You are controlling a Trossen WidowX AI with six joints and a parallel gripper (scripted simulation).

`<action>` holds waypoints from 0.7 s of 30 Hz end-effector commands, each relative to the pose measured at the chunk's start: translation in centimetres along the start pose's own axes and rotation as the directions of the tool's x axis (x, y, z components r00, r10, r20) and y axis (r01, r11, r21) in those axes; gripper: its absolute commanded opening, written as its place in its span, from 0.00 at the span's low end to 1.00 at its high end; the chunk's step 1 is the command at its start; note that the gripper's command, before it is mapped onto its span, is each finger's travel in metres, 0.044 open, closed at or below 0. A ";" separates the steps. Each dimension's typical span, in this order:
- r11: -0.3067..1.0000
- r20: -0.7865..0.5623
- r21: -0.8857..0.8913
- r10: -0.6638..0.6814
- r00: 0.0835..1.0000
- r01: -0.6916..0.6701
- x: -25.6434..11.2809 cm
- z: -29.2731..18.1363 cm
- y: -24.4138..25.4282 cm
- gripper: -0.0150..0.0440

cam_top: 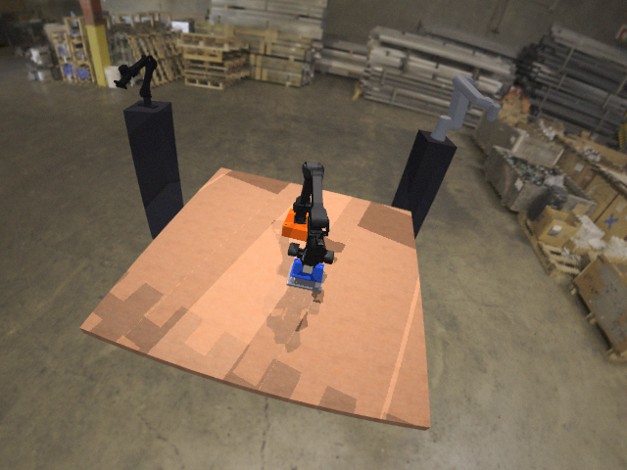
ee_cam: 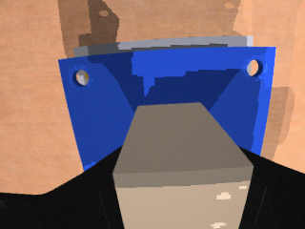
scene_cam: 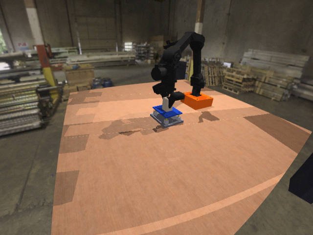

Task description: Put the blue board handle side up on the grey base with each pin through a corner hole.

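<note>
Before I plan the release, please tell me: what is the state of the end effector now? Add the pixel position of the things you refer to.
End effector (cam_top: 307, 267) (scene_cam: 167, 102): closed on the grey-beige handle (cam_top: 307, 269) (scene_cam: 166, 104) (ee_cam: 183, 143) of the blue board (cam_top: 317, 271) (scene_cam: 174, 111) (ee_cam: 91, 114).

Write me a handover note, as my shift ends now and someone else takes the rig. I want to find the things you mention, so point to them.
Gripper (cam_top: 307, 262) (scene_cam: 167, 102): shut on the handle (scene_cam: 166, 105) (ee_cam: 183, 143) of the blue board (cam_top: 317, 273) (scene_cam: 174, 112) (ee_cam: 95, 110).
Board: handle side up, above the grey base (cam_top: 304, 284) (scene_cam: 174, 124) (ee_cam: 186, 43), gold pins visible below it in the exterior view.
Done: board gripped and brought over the base.
Left: check all four holes against pins, lower until flat on the posts, let go, withdraw.
</note>
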State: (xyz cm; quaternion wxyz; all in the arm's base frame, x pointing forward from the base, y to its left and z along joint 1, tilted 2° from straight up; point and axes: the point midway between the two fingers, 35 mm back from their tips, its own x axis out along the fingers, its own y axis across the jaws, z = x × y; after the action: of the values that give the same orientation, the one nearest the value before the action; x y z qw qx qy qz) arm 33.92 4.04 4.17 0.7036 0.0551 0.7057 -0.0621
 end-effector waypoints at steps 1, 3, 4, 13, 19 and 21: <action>1.000 0.000 0.001 0.000 1.000 0.000 0.1 0.0 0.0 0.25; 1.000 0.001 -0.001 0.000 1.000 0.000 -0.1 0.0 0.0 0.25; 1.000 0.001 -0.001 0.000 1.000 0.000 -0.1 0.0 0.0 0.25; 1.000 0.001 -0.003 0.000 1.000 0.000 0.2 0.0 0.0 0.25; 1.000 0.001 -0.011 0.000 1.000 0.000 0.5 0.1 0.0 0.25; 1.000 0.001 -0.012 0.000 1.000 0.000 0.6 0.1 0.0 0.25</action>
State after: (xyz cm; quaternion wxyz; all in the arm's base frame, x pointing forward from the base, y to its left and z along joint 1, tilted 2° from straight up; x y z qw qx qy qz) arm 33.96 4.04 3.76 0.7037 0.0540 0.7059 -0.0608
